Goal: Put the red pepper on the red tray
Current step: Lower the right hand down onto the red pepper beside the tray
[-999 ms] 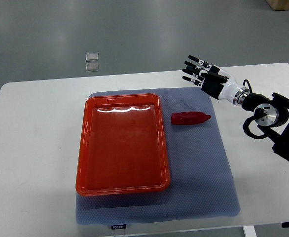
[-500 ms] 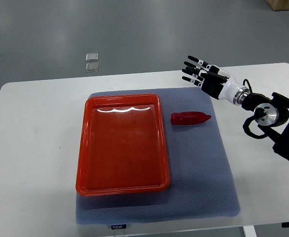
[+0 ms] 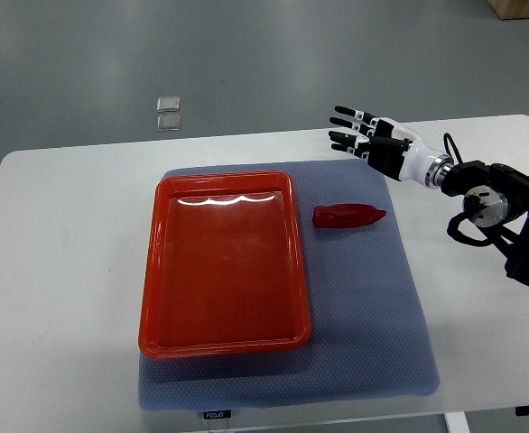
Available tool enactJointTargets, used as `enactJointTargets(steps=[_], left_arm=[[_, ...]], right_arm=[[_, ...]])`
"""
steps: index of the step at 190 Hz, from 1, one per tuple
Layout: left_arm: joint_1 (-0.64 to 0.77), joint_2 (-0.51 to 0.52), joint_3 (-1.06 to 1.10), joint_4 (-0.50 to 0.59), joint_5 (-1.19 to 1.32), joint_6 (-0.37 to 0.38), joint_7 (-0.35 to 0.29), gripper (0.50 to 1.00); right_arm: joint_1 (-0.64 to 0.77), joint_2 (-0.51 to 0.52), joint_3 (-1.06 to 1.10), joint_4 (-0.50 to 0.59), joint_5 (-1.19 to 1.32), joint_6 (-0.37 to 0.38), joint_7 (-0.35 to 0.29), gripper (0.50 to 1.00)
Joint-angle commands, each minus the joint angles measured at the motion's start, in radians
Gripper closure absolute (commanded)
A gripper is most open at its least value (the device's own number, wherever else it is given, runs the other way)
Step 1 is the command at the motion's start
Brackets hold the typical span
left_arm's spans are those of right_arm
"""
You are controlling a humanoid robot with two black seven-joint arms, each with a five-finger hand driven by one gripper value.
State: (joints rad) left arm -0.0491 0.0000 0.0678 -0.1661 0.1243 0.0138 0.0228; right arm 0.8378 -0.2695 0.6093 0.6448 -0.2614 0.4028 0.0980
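Observation:
A red pepper (image 3: pixel 347 216) lies on the blue-grey mat (image 3: pixel 364 307), just right of the red tray (image 3: pixel 224 262), its tip pointing right. The tray is empty and sits on the left half of the mat. My right hand (image 3: pixel 359 135) hovers beyond the pepper near the mat's far right corner, fingers spread and holding nothing. Its arm (image 3: pixel 490 203) comes in from the right edge. Only a small dark bit of the left arm is visible, at the left edge.
The mat lies on a white table (image 3: pixel 66 271). Two small clear squares (image 3: pixel 168 114) lie on the grey floor beyond the table's far edge. A brown box corner (image 3: pixel 522 7) shows at the top right.
My right hand has shifted slightly up and to the left, and the wrist has turned a little. The pepper and tray have not moved.

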Motion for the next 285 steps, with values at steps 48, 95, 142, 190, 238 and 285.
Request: enactJointTargets(steps=[48, 95, 142, 190, 238, 285], left_arm=[[0.0, 0.0, 0.0, 0.0, 0.0, 0.0, -0.001, 0.5], [0.0, 0.0, 0.0, 0.0, 0.0, 0.0, -0.001, 0.5], [0.0, 0.0, 0.0, 0.0, 0.0, 0.0, -0.001, 0.5], [0.0, 0.0, 0.0, 0.0, 0.0, 0.0, 0.0, 0.5], [0.0, 0.0, 0.0, 0.0, 0.0, 0.0, 0.0, 0.5], [0.0, 0.0, 0.0, 0.0, 0.0, 0.0, 0.0, 0.5]], right_arm=[[0.07, -0.05, -0.003, 0.015, -0.524, 0.024, 0.002, 0.589], [0.13, -0.091, -0.111, 0.101, -0.786, 0.044, 0.002, 0.589], [0.176, -0.106, -0.252, 0.115, -0.861, 0.028, 0.002, 0.589], [0.165, -0.088, -0.315, 0.115, -0.947, -0.033, 0.002, 0.589], [0.146, -0.06, -0.379, 0.115, -0.976, -0.15, 0.003, 0.593], [0.129, -0.059, -0.381, 0.116, -1.026, -0.199, 0.043, 0.656]])
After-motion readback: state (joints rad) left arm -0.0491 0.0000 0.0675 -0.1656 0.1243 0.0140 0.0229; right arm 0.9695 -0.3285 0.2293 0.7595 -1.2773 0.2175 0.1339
